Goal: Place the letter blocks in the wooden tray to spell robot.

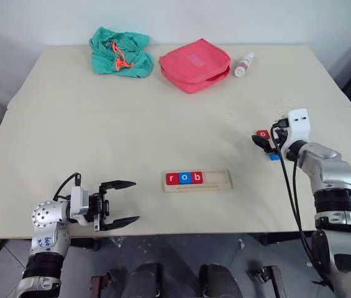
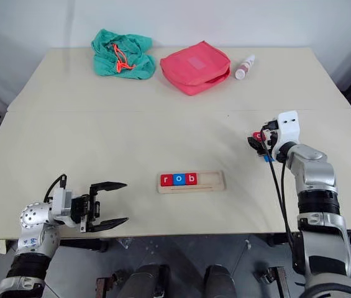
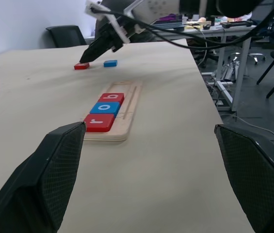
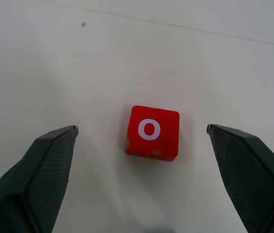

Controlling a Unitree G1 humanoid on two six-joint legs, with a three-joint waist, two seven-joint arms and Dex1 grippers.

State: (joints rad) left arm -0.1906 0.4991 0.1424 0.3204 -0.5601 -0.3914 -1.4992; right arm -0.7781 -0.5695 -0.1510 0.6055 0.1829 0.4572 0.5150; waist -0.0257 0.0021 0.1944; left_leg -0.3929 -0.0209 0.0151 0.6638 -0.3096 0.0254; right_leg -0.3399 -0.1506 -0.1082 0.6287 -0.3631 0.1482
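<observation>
Head views: wooden tray [image 1: 215, 184] at table's near centre w/ r, o, b blocks [image 1: 184, 178] in its left end. Right gripper [image 1: 263, 143], fingers apart, over red o block [image 1: 262, 133] at right; blue block [image 1: 274, 157] just nearer.

L wrist view: left gripper [image 3: 146, 174] spread wide, empty, aimed at tray.

R wrist view: o block lies flat on table between spread fingers [image 4: 44, 170], untouched.

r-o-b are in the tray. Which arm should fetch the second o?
Right. Its open tool is lined up on the red o block, which lies loose on the table beside the blue block. The left tool, also open, sits near the table's front edge, left of the tray, far from both loose blocks.
</observation>
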